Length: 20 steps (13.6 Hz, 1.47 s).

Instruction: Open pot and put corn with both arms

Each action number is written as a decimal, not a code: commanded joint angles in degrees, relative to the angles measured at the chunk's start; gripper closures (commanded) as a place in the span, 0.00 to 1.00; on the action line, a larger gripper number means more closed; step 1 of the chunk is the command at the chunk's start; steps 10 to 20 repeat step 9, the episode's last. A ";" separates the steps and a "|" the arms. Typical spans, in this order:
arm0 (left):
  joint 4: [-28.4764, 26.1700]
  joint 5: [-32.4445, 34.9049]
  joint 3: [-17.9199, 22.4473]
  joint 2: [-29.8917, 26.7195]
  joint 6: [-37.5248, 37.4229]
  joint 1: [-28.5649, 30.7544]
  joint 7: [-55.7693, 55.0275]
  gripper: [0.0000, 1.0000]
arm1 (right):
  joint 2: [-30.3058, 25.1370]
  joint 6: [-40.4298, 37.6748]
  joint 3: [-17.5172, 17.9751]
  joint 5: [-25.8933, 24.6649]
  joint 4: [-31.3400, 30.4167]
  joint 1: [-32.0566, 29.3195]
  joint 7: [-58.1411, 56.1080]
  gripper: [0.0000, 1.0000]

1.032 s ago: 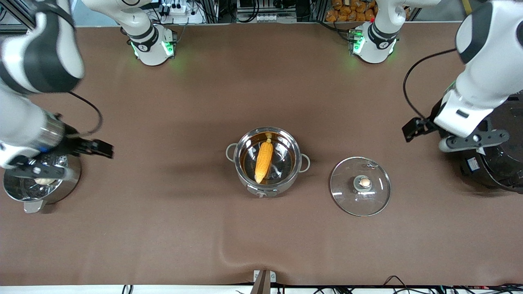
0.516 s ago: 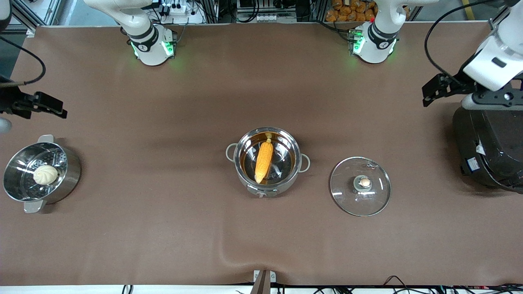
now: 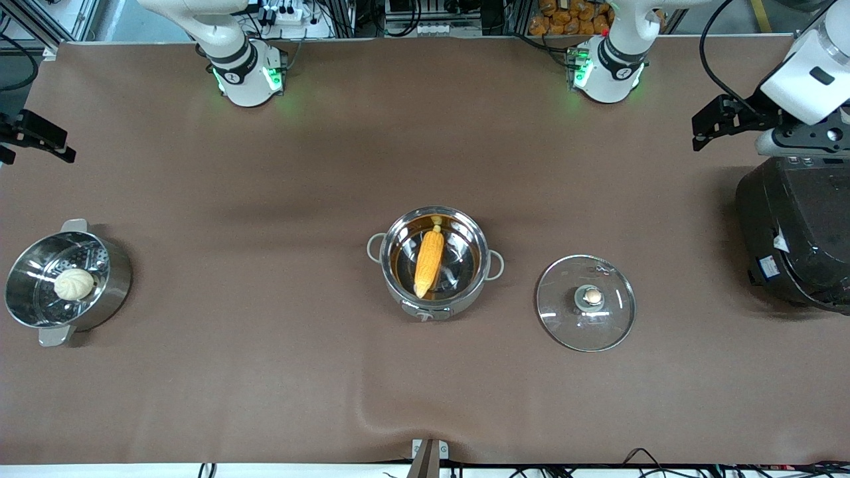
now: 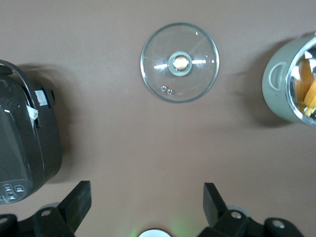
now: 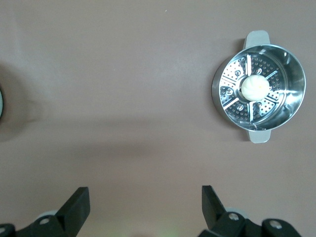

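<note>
lying in the uncovered pot (image 3: 435, 262) at frame centre, the corn (image 3: 429, 261); no writing legible; left gripper (image 4: 147, 205) and right gripper (image 5: 144, 205) gape wide, empty.

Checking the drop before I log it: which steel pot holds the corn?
The pot with loop handles mid-table; the corn lies inside, its lid beside it. The tab-handled pot holds a bun.

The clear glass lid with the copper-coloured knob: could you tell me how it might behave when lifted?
The clear glass lid looks breakable, so probably best set down gently. Its smooth dome seems slippery; the copper-coloured knob likely gives the surest grip. Lying flat on the table, it shouldn't roll.
</note>
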 commanded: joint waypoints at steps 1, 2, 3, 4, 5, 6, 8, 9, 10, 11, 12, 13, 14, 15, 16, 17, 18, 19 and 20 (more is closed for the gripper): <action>1.10 -0.45 -0.63 0.09 -1.55 0.91 3.30 0.00 | -2.55 1.31 1.20 -0.54 -3.31 -1.42 1.04 0.00; 1.10 -0.45 -0.63 0.09 -1.55 0.91 3.21 0.00 | -2.64 1.05 1.20 -0.54 -3.23 -1.42 1.84 0.00; 1.10 -0.45 -0.54 0.09 -1.55 0.91 3.29 0.00 | -2.64 0.79 1.20 -0.63 -3.23 -1.42 1.84 0.00; 1.10 -0.45 -0.54 0.09 -1.55 0.91 3.64 0.00 | -2.64 0.70 1.20 -0.63 -3.23 -1.42 1.84 0.00; 1.18 -0.45 -0.46 0.09 -1.55 1.00 3.73 0.00 | -2.64 0.43 1.29 -0.80 -3.23 -1.42 1.84 0.00; 1.19 -0.54 -0.37 0.09 -1.55 1.09 3.73 0.00 | -2.64 0.35 1.29 -1.07 -3.23 -1.42 1.76 0.00; 1.19 -0.54 -0.28 0.17 -1.55 0.92 3.56 0.00 | -2.55 0.34 1.20 -1.07 -3.31 -1.60 1.84 0.00; 1.19 -0.54 -0.28 0.26 -1.55 0.91 3.65 0.00 | -2.47 0.34 1.20 -1.07 -3.23 -1.86 1.76 0.00; 1.19 -0.54 -0.28 0.26 -1.55 0.91 3.65 0.00 | -2.47 0.34 1.20 -1.07 -3.23 -1.86 1.76 0.00; 1.19 -0.54 -0.28 0.26 -1.55 0.91 3.65 0.00 | -2.47 0.34 1.20 -1.07 -3.23 -1.86 1.76 0.00; 1.19 -0.54 -0.28 0.26 -1.55 0.91 3.65 0.00 | -2.47 0.34 1.20 -1.07 -3.23 -1.86 1.76 0.00; 1.19 -0.54 -0.28 0.26 -1.55 0.91 3.65 0.00 | -2.47 0.34 1.20 -1.07 -3.23 -1.86 1.76 0.00; 1.19 -0.54 -0.28 0.26 -1.55 0.91 3.65 0.00 | -2.47 0.34 1.20 -1.07 -3.23 -1.86 1.76 0.00; 1.19 -0.54 -0.28 0.26 -1.55 0.91 3.65 0.00 | -2.47 0.34 1.20 -1.07 -3.23 -1.86 1.76 0.00; 1.19 -0.54 -0.28 0.26 -1.55 0.91 3.65 0.00 | -2.47 0.34 1.20 -1.07 -3.23 -1.86 1.76 0.00; 1.19 -0.54 -0.28 0.26 -1.55 0.91 3.65 0.00 | -2.47 0.34 1.20 -1.07 -3.23 -1.86 1.76 0.00; 1.19 -0.54 -0.28 0.26 -1.55 0.91 3.65 0.00 | -2.47 0.34 1.20 -1.07 -3.23 -1.86 1.76 0.00; 1.19 -0.54 -0.28 0.26 -1.55 0.91 3.65 0.00 | -2.47 0.34 1.20 -1.07 -3.23 -1.86 1.76 0.00; 1.19 -0.54 -0.28 0.26 -1.55 0.91 3.65 0.00 | -2.47 0.34 1.20 -1.07 -3.23 -1.86 1.76 0.00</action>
